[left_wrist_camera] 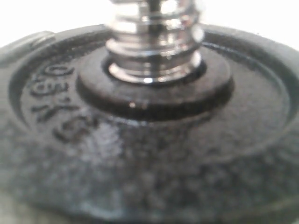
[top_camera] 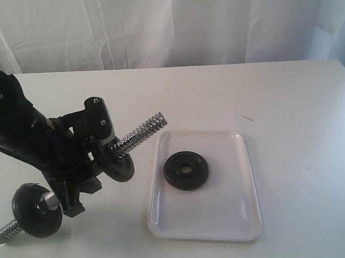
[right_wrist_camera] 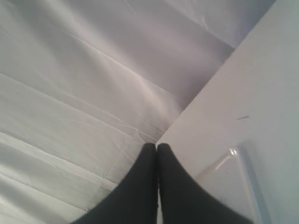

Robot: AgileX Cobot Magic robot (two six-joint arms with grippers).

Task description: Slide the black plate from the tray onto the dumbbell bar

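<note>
The black plate (top_camera: 186, 170) lies flat in the back left part of the white tray (top_camera: 221, 220). Left of the tray, my left gripper (top_camera: 89, 160) is shut on the dumbbell bar (top_camera: 144, 131), which tilts with its bare threaded end raised toward the tray. A black disc (top_camera: 118, 164) sits on the bar just beyond the fingers; the left wrist view shows this disc (left_wrist_camera: 149, 154) close up, with the bar's thread (left_wrist_camera: 154, 42) through its hole. The bar's far end carries another disc (top_camera: 36, 210) near the table. My right gripper (right_wrist_camera: 156, 148) is shut and empty, out of the exterior view.
White table (top_camera: 296, 113) with a white curtain (top_camera: 174, 27) behind it. The right wrist view catches one corner of the tray (right_wrist_camera: 233, 177) and the table edge against the curtain.
</note>
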